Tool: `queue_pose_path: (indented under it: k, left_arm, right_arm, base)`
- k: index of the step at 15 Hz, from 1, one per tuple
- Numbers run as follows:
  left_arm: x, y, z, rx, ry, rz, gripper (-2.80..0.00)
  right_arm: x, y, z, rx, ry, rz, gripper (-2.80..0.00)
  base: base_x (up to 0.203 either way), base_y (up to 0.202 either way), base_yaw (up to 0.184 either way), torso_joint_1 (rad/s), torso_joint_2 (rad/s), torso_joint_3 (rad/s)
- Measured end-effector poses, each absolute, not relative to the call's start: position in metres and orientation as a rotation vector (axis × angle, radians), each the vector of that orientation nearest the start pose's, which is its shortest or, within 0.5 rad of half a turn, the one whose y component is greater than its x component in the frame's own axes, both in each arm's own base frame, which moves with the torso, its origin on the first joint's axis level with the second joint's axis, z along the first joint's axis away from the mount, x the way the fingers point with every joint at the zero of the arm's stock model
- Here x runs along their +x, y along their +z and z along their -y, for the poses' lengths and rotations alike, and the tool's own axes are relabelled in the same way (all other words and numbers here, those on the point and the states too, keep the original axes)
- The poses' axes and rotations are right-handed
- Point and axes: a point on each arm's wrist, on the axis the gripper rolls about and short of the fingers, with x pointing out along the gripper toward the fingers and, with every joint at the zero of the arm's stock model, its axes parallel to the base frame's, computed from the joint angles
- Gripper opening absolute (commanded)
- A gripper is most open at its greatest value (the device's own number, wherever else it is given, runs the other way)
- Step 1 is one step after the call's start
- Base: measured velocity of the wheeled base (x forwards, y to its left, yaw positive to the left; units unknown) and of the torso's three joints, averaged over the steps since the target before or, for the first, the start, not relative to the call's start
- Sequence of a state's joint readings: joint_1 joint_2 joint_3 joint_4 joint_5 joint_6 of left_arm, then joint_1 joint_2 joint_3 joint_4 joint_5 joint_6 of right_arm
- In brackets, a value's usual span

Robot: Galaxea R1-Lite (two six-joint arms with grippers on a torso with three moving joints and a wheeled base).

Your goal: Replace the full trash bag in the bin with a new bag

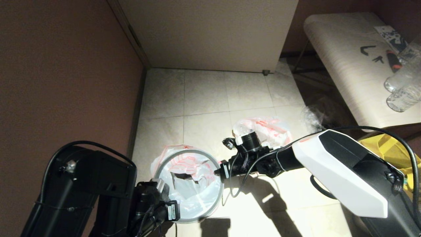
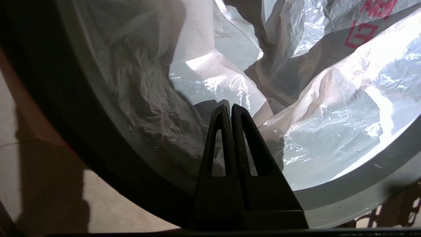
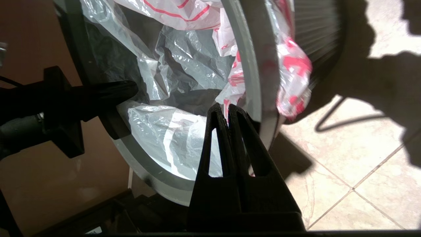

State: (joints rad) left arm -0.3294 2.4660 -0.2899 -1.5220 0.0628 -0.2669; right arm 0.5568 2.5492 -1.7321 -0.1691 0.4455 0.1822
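Right gripper (image 3: 227, 110) jaws closed at grey ring (image 3: 253, 82) of bin (image 3: 324, 36); new bag (image 3: 184, 65) lines inside.

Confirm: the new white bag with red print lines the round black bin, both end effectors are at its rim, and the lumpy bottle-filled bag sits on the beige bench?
Wrong on one point. The head view shows the lumpy bottle-filled bag on the tiled floor behind the right end effector, not on the bench. The rest holds.

Surface: tiled floor (image 1: 204, 98) | on it: bin (image 1: 215, 200), full trash bag (image 1: 273, 130), possibly yellow tote (image 1: 391, 148)
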Motion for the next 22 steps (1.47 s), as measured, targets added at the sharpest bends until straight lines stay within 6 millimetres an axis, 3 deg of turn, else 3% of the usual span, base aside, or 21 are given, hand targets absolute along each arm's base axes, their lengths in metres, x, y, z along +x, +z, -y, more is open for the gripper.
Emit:
queue_pose_path:
  k: [2, 4, 8, 11, 13, 16, 22]
  left_arm:
    - [0.270, -0.058, 0.089, -0.136, -0.169, -0.648, -2.80]
    - [0.278, -0.042, 0.093, -0.151, -0.189, -0.572, -2.80]
    - [0.287, 0.015, 0.099, -0.136, -0.242, -0.355, -2.80]
    - [0.281, 0.067, 0.098, -0.106, -0.256, -0.175, -2.80]
    - [0.269, 0.099, 0.092, -0.097, -0.247, -0.093, -2.80]
    - [0.240, 0.140, 0.081, -0.082, -0.217, -0.025, -2.80]
    - [0.174, 0.179, 0.065, -0.004, -0.067, 0.026, -2.80]
  right_arm:
    - [0.414, 0.046, -0.276, 0.119, 0.908, -0.749, -2.80]
    - [0.398, 0.066, -0.283, 0.109, 0.936, -0.733, -2.80]
    - [0.372, 0.116, -0.271, 0.054, 0.804, -0.686, -2.80]
    - [0.360, 0.158, -0.246, 0.005, 0.604, -0.618, -2.80]
    - [0.349, 0.178, -0.231, -0.019, 0.485, -0.583, -2.80]
    - [0.328, 0.191, -0.209, -0.102, 0.315, -0.552, -2.80]
    - [0.264, 0.192, -0.158, -0.301, 0.156, -0.572, -2.80]
  base:
    - [0.000, 0.000, 0.000, 0.000, 0.00, 0.000]
    - [0.000, 0.000, 0.000, 0.000, 0.00, 0.000]
    - [0.000, 0.000, 0.000, 0.000, 0.00, 0.000]
    - [0.000, 0.000, 0.000, 0.000, 0.00, 0.000]
    - [0.000, 0.000, 0.000, 0.000, 0.00, 0.000]
    - [0.000, 0.000, 0.000, 0.000, 0.00, 0.000]
    - [0.000, 0.000, 0.000, 0.000, 0.00, 0.000]
